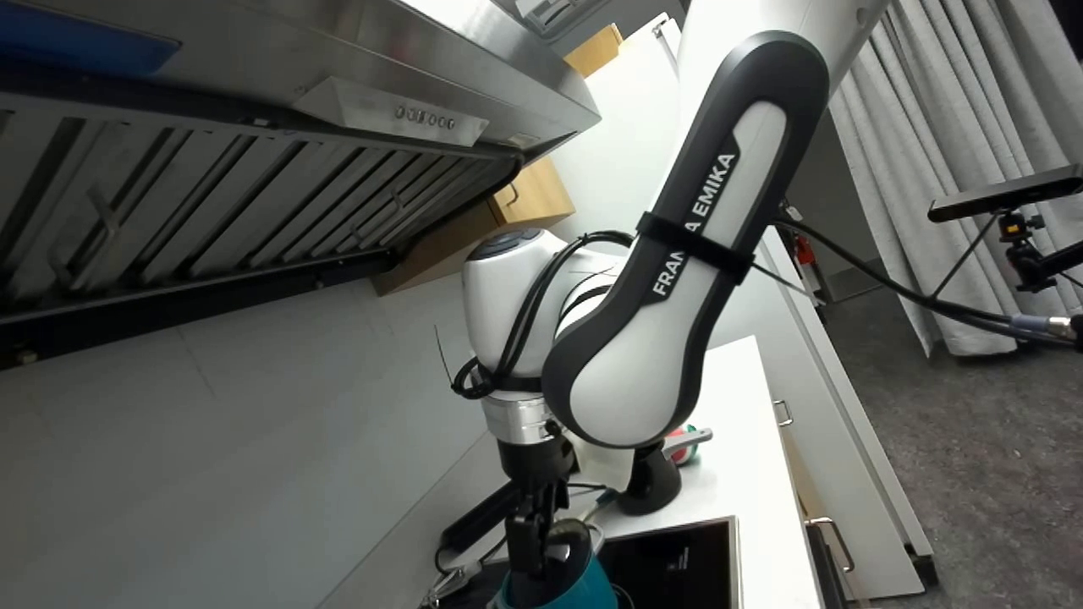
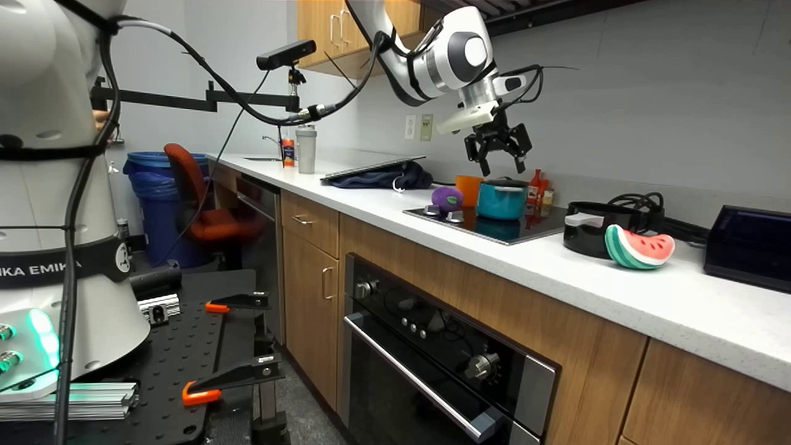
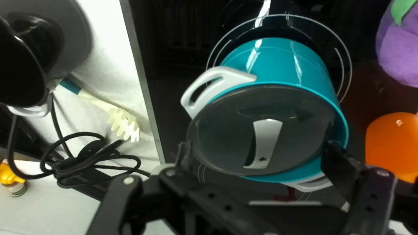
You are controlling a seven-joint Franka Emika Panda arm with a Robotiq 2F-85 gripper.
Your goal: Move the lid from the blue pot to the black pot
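Observation:
The blue pot [image 2: 500, 201] stands on the black cooktop, and it fills the middle of the wrist view [image 3: 277, 62]. Its dark glass lid [image 3: 225, 130] with a grey handle [image 3: 267, 140] lies on top, off-centre, with a strip of the inner wall showing at one side. My gripper [image 2: 502, 164] is open and empty just above the lid. In the wrist view its fingers [image 3: 258, 151] stand wide on both sides of the handle, apart from it. The black pot [image 2: 587, 232] has no lid and stands on the counter beside the cooktop; it also shows in the wrist view [image 3: 19, 71].
A purple toy [image 2: 447, 199], an orange cup [image 2: 468, 190] and red bottles [image 2: 535, 188] stand close round the blue pot. A watermelon toy [image 2: 639, 247] leans by the black pot. A pasta spoon [image 3: 124, 124] and coiled cable [image 3: 88, 160] lie near the wall. A range hood [image 1: 254, 169] hangs overhead.

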